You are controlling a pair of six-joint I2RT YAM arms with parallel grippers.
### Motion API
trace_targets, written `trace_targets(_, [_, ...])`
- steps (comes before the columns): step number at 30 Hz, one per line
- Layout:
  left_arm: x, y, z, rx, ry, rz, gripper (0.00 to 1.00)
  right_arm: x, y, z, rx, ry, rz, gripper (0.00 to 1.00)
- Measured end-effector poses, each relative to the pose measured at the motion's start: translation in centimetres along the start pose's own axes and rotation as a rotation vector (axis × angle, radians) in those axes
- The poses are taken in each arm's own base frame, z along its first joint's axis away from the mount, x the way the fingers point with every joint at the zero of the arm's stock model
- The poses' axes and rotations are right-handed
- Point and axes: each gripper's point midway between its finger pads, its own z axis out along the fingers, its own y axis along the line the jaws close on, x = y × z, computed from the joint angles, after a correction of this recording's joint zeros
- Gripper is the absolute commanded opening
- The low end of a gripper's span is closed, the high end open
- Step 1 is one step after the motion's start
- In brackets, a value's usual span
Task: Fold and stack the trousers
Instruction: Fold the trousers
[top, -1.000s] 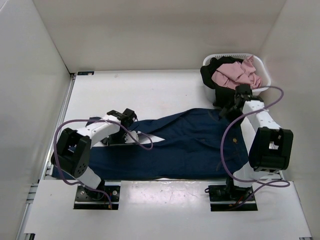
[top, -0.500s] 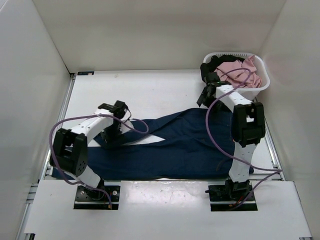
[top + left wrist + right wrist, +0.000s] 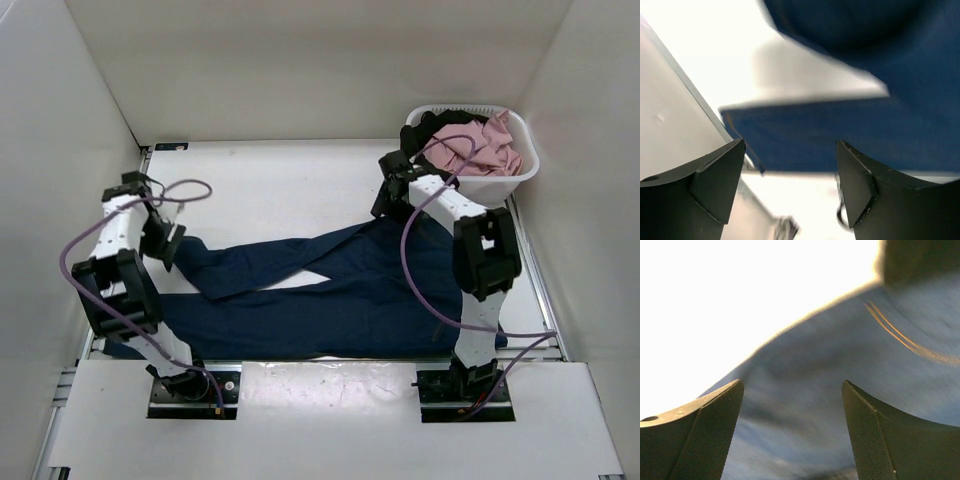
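Just changed, for the left gripper: a second ago down on the upper leg near its cuff end, now drawn back to the far left, beside the cuff end of that leg. Fingers spread wide, nothing between them. Likewise for the right gripper: moved left but still next to the basket, now over the far edge of the waist. Also spread wide and holding nothing, with only denim and a line of orange stitching below.

Position of the trousers: flat along the near part of the table, waist to the right, legs to the left. Legs splayed apart, with a longer wedge of bare table between them than before.

Probably the end of a spreading step, with the cloth released on both sides. No fold made yet and no stack started, so still early in the task. Next, most likely, a fresh grip at cuff and waist.

Hard to make out:
- Both wrist views blurred, the right one washed out to white over the table.
- End of the lower leg partly hidden behind the left arm.
- In the basket, a pink garment heaped on a black garment, shapes unclear.
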Motion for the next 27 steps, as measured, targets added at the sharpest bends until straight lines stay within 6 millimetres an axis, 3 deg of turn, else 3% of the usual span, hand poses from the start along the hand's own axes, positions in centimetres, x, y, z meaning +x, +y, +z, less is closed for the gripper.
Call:
trace_targets(2, [-2.1,1.6,0.5,0.020,-0.054,-0.068,0.85,-1.2,1.9,0.9,-0.036,-0.003,-0.005,0.84])
trace_targets(4, [-3.7,1.9,1.6,0.072,-0.078,-0.099,0.85,-1.5,3.2,2.0,-0.062,0.007,-0.019,0.85])
trace_targets(10, [-4.6,-2.0,6.6,0.332,-0.025,-0.130,0.88,0.4,4.2,3.0,-0.093,0.077,-0.085,0.89])
trace_targets(12, [-4.6,-3.4,7.5,0.414,-0.014,-0.141,0.82,0.5,4.7,3.1,-0.103,0.089,-0.096,0.89])
trace_targets(13, [-4.7,-4.0,7.6,0.448,-0.016,-0.146,0.65,0.5,5.1,3.3,-0.110,0.092,-0.101,0.86])
trace_targets(15, [-4.9,-4.7,7.5,0.497,-0.027,-0.159,0.43,0.6,5.8,4.1,-0.118,0.106,-0.112,0.71])
trace_targets(16, [-5.1,-5.0,7.4,0.519,-0.037,-0.161,0.34,0.5,5.9,4.3,-0.110,0.112,-0.120,0.43])
trace_targets(17, [-5.3,-5.3,7.3,0.540,-0.047,-0.163,0.14,0.4,6.1,4.4,-0.115,0.112,-0.126,0.29])
trace_targets(19, [-5.8,-5.5,7.0,0.567,-0.063,-0.171,0.14,0.4,6.4,4.7,-0.124,0.117,-0.127,0.02])
trace_targets(23, [-7.2,-3.9,5.7,0.559,-0.105,-0.188,0.14,0.5,6.4,4.7,-0.139,0.127,-0.124,0.00])
trace_targets(27, [-8.2,0.9,2.6,0.465,-0.181,-0.230,0.14,1.4,5.4,3.7,-0.141,0.133,-0.143,0.00])
